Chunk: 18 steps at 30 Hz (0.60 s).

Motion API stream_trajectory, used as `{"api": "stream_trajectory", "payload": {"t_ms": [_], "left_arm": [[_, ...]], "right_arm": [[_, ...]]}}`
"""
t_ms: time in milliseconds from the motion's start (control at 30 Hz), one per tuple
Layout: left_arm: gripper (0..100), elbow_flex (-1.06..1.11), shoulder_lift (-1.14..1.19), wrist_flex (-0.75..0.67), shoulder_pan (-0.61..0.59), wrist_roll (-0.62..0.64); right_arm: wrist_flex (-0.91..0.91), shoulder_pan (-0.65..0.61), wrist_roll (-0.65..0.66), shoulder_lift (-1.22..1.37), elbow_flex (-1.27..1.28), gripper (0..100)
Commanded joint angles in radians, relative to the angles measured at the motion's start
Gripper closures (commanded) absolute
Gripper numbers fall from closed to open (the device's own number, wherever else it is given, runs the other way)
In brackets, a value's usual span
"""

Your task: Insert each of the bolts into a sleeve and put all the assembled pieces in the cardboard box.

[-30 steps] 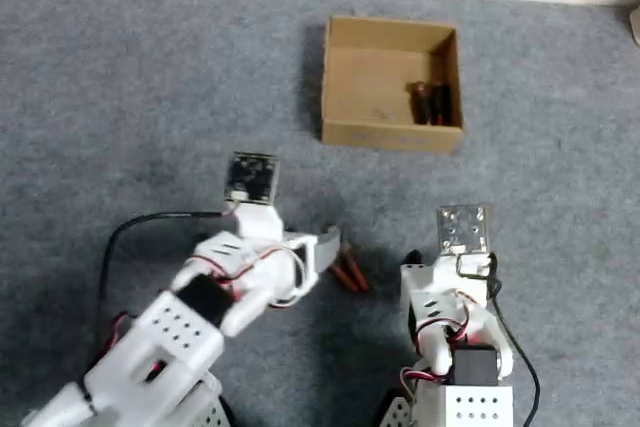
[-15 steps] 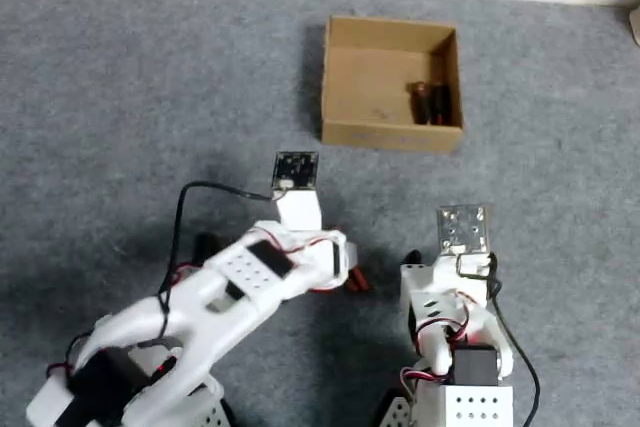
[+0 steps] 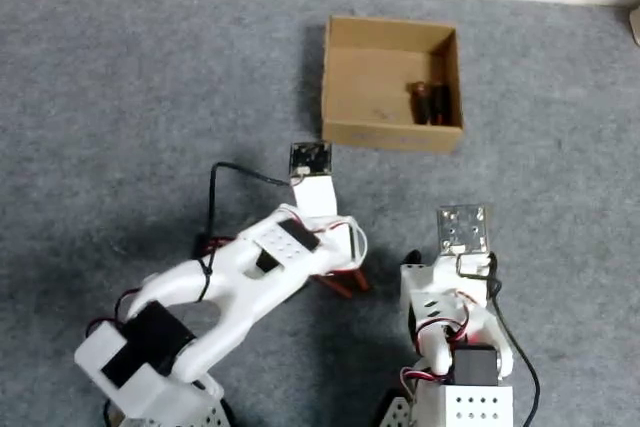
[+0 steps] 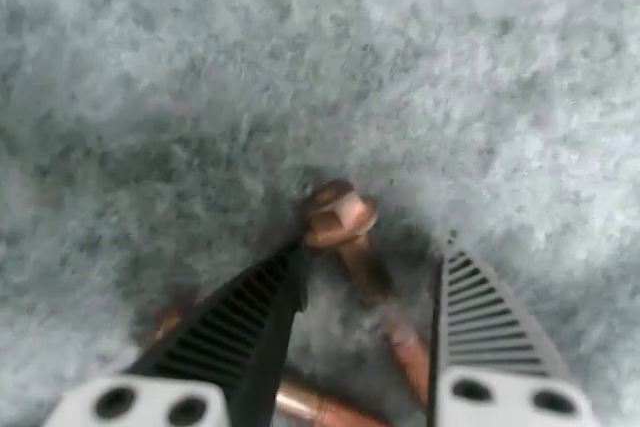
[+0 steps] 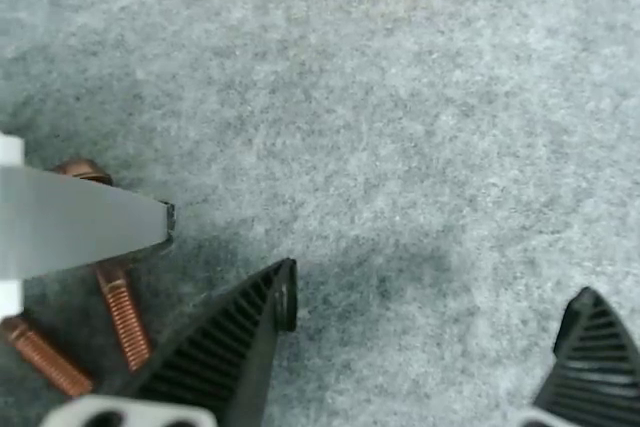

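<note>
The left arm (image 3: 255, 282) lies across the table (image 3: 150, 97) over the bolts (image 3: 352, 284), barring approach from above on that side. The left claw (image 4: 368, 282) stands spread astride one bolt (image 4: 340, 217). Bare table runs from there to the cardboard box (image 3: 390, 135). Inside it, assembled pieces (image 3: 431, 102) take the right end. The right claw (image 5: 430, 322), spread, hangs over bare table.

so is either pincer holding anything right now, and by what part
Nothing is held. The left pincer stands open astride a bolt on the carpet, near its head; the right pincer is open and empty.
</note>
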Motion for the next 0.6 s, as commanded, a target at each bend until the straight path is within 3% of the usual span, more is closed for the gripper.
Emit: {"api": "stream_trajectory", "payload": {"t_ms": [0, 200, 333, 500, 567], "left_arm": [[79, -0.050, 0.025, -0.008, -0.007, 0.009], [79, -0.050, 0.031, 0.000, -0.005, 0.009], [80, -0.056, 0.033, 0.086, 0.004, 0.009], [100, -0.056, 0.030, 0.133, 0.004, 0.009], [97, -0.056, 0.028, 0.146, 0.004, 0.008]], "right_arm": [[-0.018, -0.005, 0.014, -0.005, 0.088, 62.4], [-0.018, -0.005, 0.014, -0.005, 0.088, 62.4], [-0.018, -0.005, 0.014, -0.005, 0.088, 62.4], [-0.018, -0.005, 0.014, -0.005, 0.088, 62.4], [-0.018, -0.005, 0.014, -0.005, 0.088, 62.4]]}}
